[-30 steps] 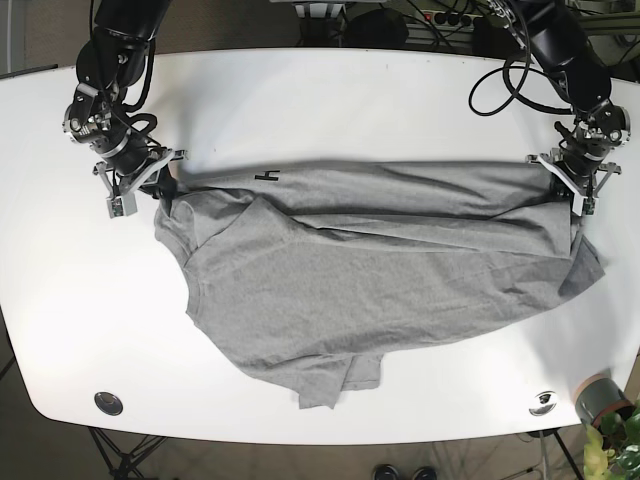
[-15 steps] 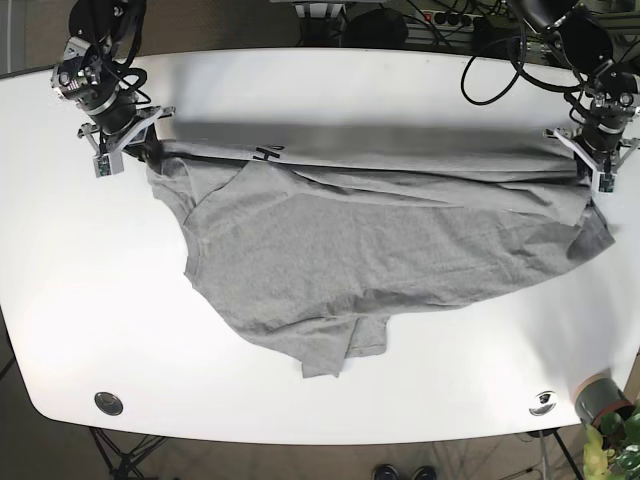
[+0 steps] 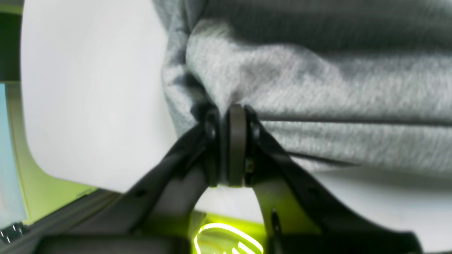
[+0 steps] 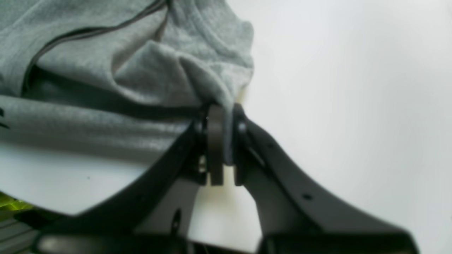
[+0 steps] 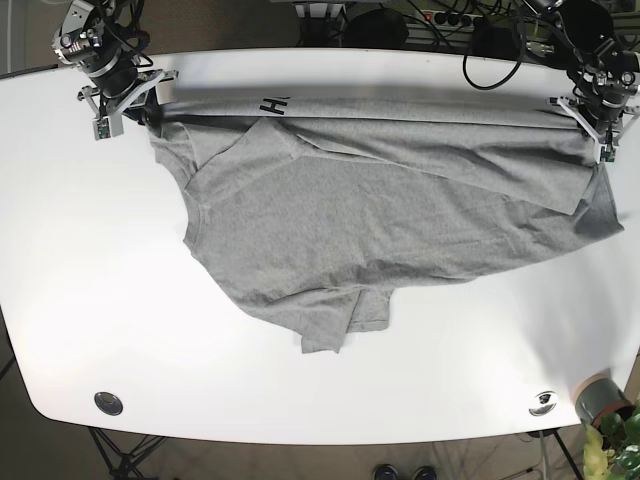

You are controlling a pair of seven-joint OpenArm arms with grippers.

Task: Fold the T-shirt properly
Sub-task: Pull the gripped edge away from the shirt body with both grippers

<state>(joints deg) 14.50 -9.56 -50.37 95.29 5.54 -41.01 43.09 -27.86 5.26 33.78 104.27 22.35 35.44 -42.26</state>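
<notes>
Now both grippers are pinching the shirt [image 5: 380, 210] at its far edge — the right gripper [image 5: 128, 92] clamped on one corner, the left gripper [image 5: 598, 118] clamped on the other. Cloth is stretching taut between them along the table's [image 5: 80, 300] back, its long axis running across, the body trailing toward the near side — equally reachable by both arms.

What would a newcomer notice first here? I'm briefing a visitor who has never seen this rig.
A big grey T-shirt sprawls across the white table, its far edge pulled taut between two arms. The right gripper pinches one corner at the table's far left in the base view, and the left gripper pinches the other at far right.
</notes>
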